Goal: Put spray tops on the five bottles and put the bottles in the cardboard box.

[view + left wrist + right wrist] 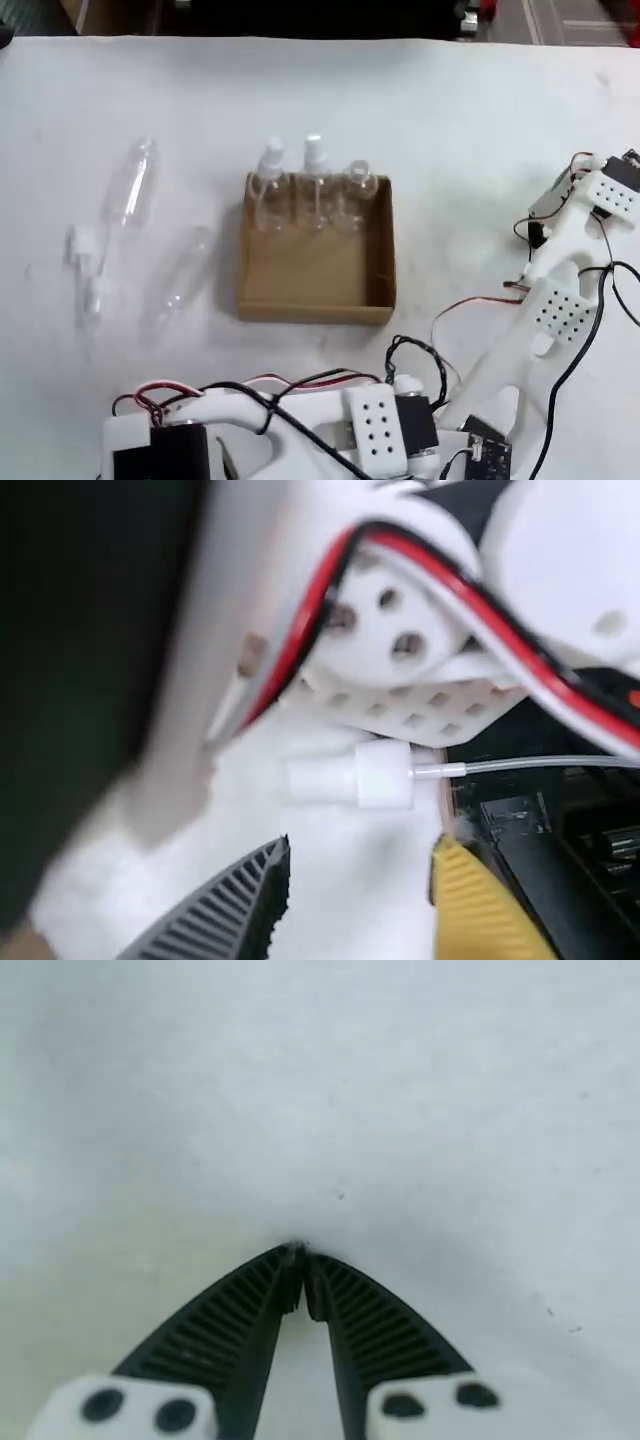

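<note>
The bench (480, 110) is covered in a white, matte sheet, faintly creased, with a few tiny dark specks scattered over it. Light falls evenly across the bench and the shadows on it are soft. Seen close in the right wrist view, the covering is plain and pale with the same small specks. Beyond the bench's far edge runs a dark strip (300, 15) where little can be made out. Past the far left end of the bench sits a brownish block (85, 12), wood or cardboard. Past the far right end lies grey floor (575, 25) crossed by pale lines
</note>
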Controlling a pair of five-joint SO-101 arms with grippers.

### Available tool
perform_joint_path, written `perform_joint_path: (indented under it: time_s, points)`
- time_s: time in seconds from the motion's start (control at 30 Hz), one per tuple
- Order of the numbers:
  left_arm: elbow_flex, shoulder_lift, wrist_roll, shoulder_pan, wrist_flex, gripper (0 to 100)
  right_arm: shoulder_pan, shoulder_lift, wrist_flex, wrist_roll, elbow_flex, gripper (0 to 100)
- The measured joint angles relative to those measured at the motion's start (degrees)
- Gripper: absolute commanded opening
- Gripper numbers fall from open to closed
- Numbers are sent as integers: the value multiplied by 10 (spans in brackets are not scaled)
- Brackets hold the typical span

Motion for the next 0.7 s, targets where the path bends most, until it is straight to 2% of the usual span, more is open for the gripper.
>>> perform_joint_path:
  time_s: [0.07, 0.17, 0.27, 0.47, 0.7]
  points:
    - [-1, -12, -11, -1, 6, 12, 0, 0, 0, 0, 0, 25]
    - [-4, -33, -48, -37, -4, 32, 0, 1, -1, 0, -1, 25]
    - [40, -71, -48, -41, -24, 29, 0, 1, -1, 0, 2, 25]
    - [139, -195, -43, -17, -76, 89, 4, 2, -1, -3, 4, 25]
    - [146, -309, -43, 20, -91, 102, -11, 7, 3, -4, -45, 25]
